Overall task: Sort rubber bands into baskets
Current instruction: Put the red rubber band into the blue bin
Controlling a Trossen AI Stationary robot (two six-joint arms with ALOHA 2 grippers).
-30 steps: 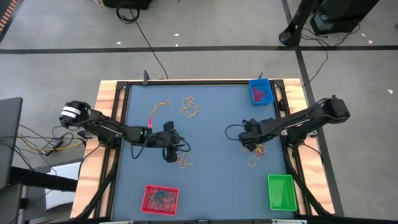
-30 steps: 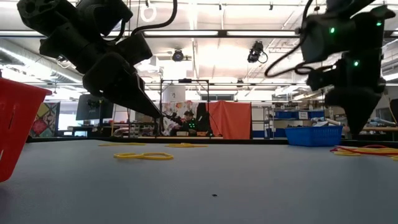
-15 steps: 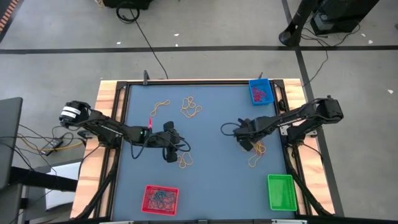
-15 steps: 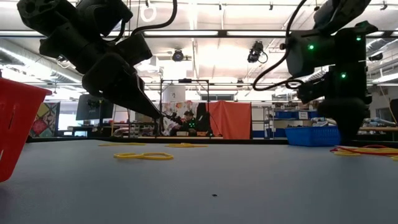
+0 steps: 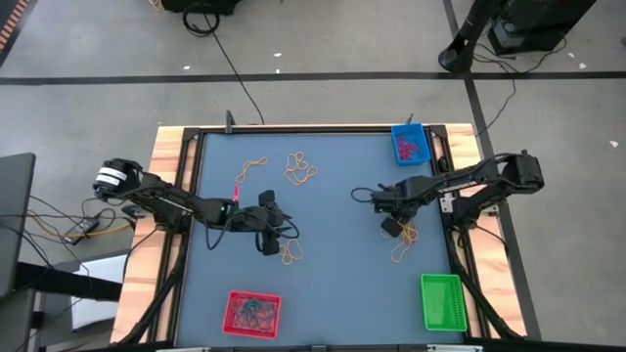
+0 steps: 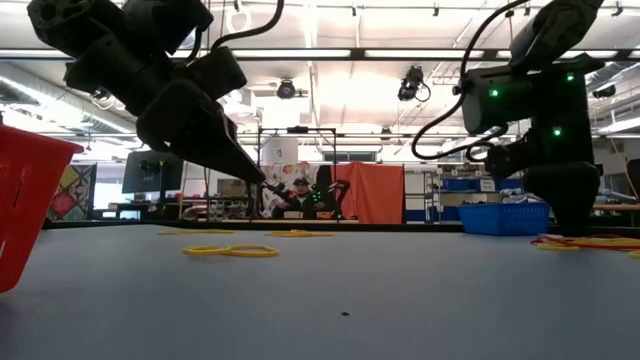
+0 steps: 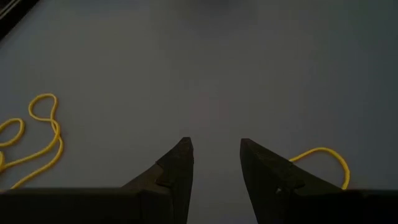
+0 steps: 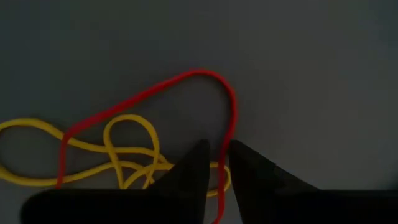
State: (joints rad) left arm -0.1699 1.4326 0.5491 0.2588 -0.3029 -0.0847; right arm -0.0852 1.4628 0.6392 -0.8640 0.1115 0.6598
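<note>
A red rubber band (image 8: pixel 149 93) lies across yellow rubber bands (image 8: pixel 124 155) on the grey table near its right edge (image 5: pixel 403 242). My right gripper (image 8: pixel 217 152) points down at them, just above the table (image 6: pixel 575 232). Its fingers are open by a narrow gap, and one side of the red loop (image 8: pixel 231 124) runs in between them. My left gripper (image 7: pixel 216 149) hangs open above bare table at centre left (image 5: pixel 271 244), with yellow bands (image 7: pixel 37 134) on either side. The blue basket (image 5: pixel 409 145), green basket (image 5: pixel 440 300) and red basket (image 5: pixel 252 313) stand at the table's edges. My right gripper comes at the red band from above, fingers pointing down, one on each side of the loop's strand (image 8: pixel 224 171). The band lies flat and slack on the table. Whether a finger touches it, I cannot tell.
More yellow bands lie at the far middle (image 5: pixel 301 168) and far left (image 5: pixel 252 166), and some by the left gripper (image 5: pixel 291 254). The blue and red baskets hold bands. A wooden frame (image 5: pixel 166 196) borders the table. People and shelves show in the room behind.
My right gripper has come down toward the red and yellow bands near the table's right edge, and its wrist has turned on the way. The bands have stayed where they were.
</note>
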